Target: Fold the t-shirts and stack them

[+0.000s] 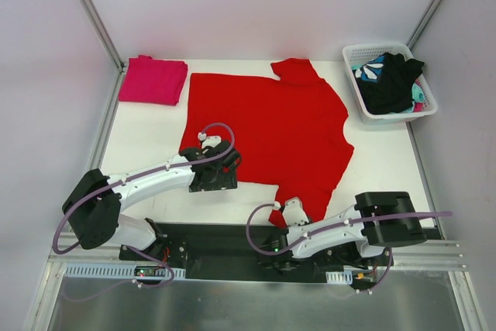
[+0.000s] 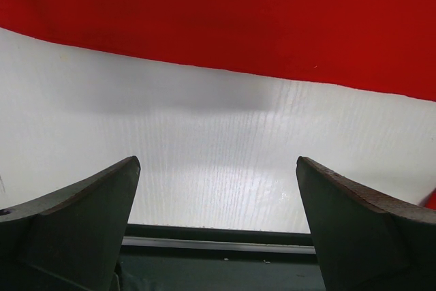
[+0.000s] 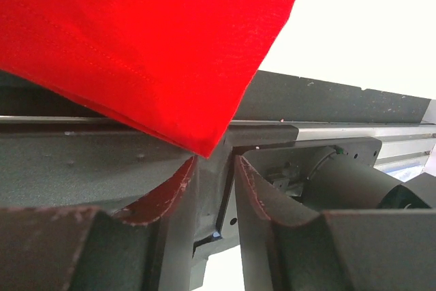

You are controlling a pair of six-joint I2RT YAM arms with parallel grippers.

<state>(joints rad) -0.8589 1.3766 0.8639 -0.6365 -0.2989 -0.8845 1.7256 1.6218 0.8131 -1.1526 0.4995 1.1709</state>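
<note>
- White tabletop [image 1: 147,153] between pale walls carries all the laundry.
- Large plain bright red short-sleeved cloth t-shirt [image 1: 271,129] lies spread flat at the table's middle, with one sleeve pointing to the far edge and the other to the near edge.
- Magenta-pink cloth t-shirt [image 1: 153,81] sits folded at the far left corner, just beside the red one.
- White plastic slotted basket [image 1: 394,116] at the far right holds a black garment [image 1: 391,83] over a teal-and-white patterned garment [image 1: 370,70].
- Left gripper [image 2: 216,165] is low over bare table at the red shirt's near left hem, its jaws wide apart and holding nothing.
- Right gripper [image 3: 214,161] is at the near sleeve's corner over the black base rail [image 3: 68,161]. Its fingers stand a narrow gap apart, the red tip at their mouth and not visibly pinched.
</note>
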